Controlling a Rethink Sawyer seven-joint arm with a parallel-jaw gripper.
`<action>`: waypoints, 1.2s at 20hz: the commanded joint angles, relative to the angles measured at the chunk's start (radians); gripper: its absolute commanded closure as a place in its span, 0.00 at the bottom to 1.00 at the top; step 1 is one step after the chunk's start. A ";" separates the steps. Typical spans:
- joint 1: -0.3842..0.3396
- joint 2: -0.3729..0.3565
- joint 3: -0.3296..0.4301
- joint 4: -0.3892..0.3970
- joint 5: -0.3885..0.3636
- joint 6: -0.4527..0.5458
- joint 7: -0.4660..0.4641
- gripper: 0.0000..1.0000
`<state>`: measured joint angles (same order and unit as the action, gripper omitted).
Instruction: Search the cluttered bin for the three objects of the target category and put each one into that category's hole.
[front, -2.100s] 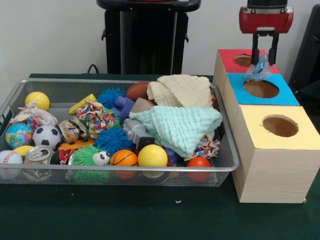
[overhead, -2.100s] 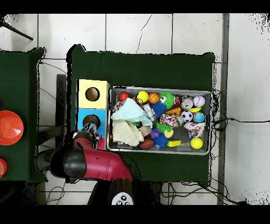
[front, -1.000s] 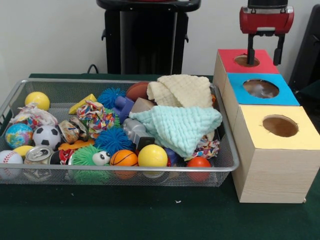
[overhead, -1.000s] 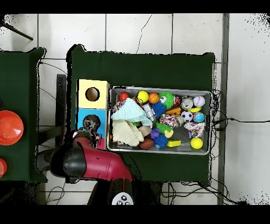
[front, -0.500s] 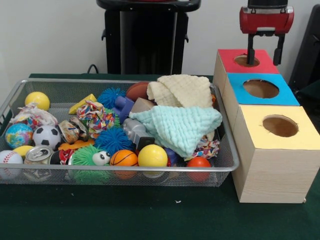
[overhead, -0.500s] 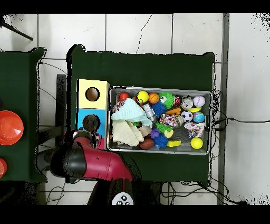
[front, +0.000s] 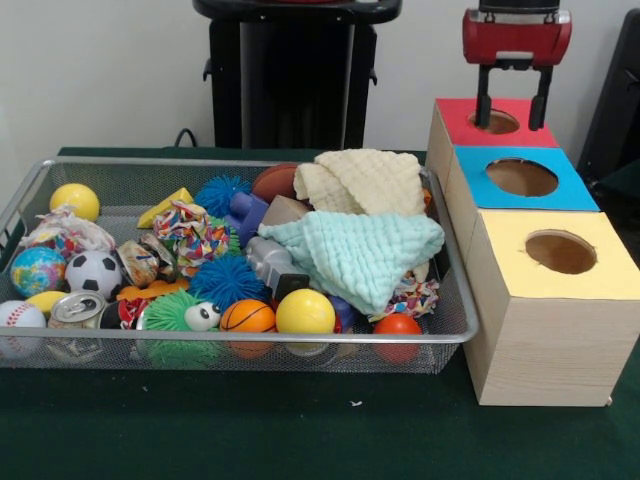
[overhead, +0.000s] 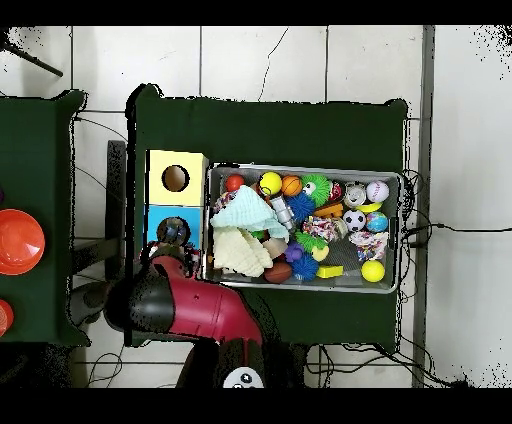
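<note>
My gripper (front: 512, 120) hangs open and empty over the round hole in the blue box (front: 455, 118), at the far right of the front view. Beside it stand the red box and the yellow box (front: 605, 275), each with a round hole on top. The wire bin (front: 240, 338) holds a mint cloth (front: 355, 250), a cream cloth (front: 365, 180), a yellow ball (front: 305, 312), a small basketball (front: 247, 316), a soccer ball (front: 93, 272), a can (front: 77, 310) and spiky toys. In the overhead view the red arm (overhead: 190, 310) covers the gripper and the red box.
The bin (overhead: 300, 168) fills the table's middle, with the yellow box (overhead: 160, 165) and the blue box (overhead: 155, 215) against one short side. An orange round thing (overhead: 20, 240) sits on a separate green table. The black pedestal (front: 295, 70) rises behind the bin.
The gripper held a crinkly bluish thing over the blue hole, then opened and the thing is gone from sight. Since then it has shifted slightly left, still over the blue box.
</note>
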<state>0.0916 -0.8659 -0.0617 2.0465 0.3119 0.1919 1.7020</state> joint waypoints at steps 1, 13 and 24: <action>-0.110 -0.006 0.024 -0.043 -0.081 0.119 0.028 0.00; -0.363 -0.040 0.150 0.018 -0.250 0.102 -0.091 0.00; -0.650 -0.035 0.281 -0.008 -0.508 0.096 -0.194 0.00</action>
<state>-0.4643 -0.9102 0.0813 2.0435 -0.0698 0.2188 1.7020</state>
